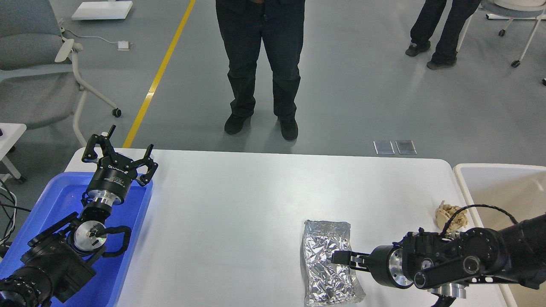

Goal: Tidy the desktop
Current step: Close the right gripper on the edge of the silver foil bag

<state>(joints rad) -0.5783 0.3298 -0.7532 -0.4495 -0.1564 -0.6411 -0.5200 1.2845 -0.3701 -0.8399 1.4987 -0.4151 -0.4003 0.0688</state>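
The desktop (239, 213) is a wide white tabletop. A crinkled silver foil packet (323, 243) lies flat on it near the front, right of centre. A small crumpled beige thing (451, 216) lies near the right edge. My right gripper (342, 258) reaches in from the right, and its dark tip lies over the packet's right half. Its fingers are seen edge-on and cannot be told apart. My left gripper (121, 152) is open and empty, held above the far corner of the blue tray (55, 200).
An off-white bin (503, 183) with a beige inside stands off the desktop's right end. One person's legs (260, 64) stand just beyond the far edge and another's are further back at the right. A grey chair (38, 64) is at the far left.
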